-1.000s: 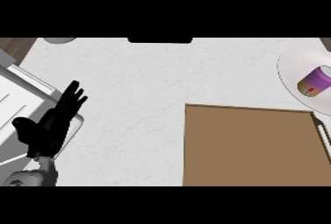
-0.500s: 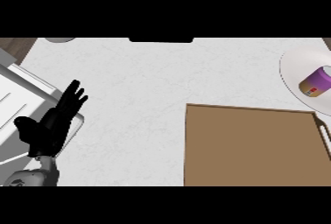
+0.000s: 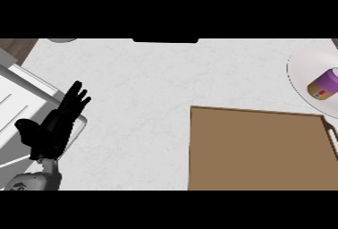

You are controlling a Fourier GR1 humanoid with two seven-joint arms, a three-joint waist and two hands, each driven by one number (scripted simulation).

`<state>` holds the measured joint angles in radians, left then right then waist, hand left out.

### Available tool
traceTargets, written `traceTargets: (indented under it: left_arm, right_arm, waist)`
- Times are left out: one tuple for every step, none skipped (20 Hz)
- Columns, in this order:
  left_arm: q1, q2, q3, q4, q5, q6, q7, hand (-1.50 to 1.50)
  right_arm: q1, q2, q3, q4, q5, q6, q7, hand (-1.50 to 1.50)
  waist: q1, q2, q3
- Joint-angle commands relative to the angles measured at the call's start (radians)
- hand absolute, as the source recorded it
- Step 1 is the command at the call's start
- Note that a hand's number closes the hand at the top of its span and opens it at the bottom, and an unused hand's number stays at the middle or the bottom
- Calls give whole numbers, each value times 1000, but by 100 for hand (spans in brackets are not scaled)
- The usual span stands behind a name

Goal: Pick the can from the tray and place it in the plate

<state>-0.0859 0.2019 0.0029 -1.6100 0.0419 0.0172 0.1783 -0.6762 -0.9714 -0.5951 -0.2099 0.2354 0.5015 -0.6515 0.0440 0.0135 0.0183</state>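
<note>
On the plate [image 3: 300, 74] (far right), the can [image 3: 323, 86], standing upright.

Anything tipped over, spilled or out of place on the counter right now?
Nothing spilled. The purple-topped can sits on the white round plate at the right edge, standing upright. The brown rectangular tray holds nothing. The left hand rests open.

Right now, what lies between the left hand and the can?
In the head view, bare counter separates the left hand from the can on the plate.
</note>
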Motion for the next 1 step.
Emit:
traceTargets:
  left_arm:
    - [-52, -6, 7, 72, -4, 13, 54, 0]
  right_arm:
    - [20, -29, 3, 15, 3, 89, -60, -150]
  waist:
    - [-7, 15, -9]
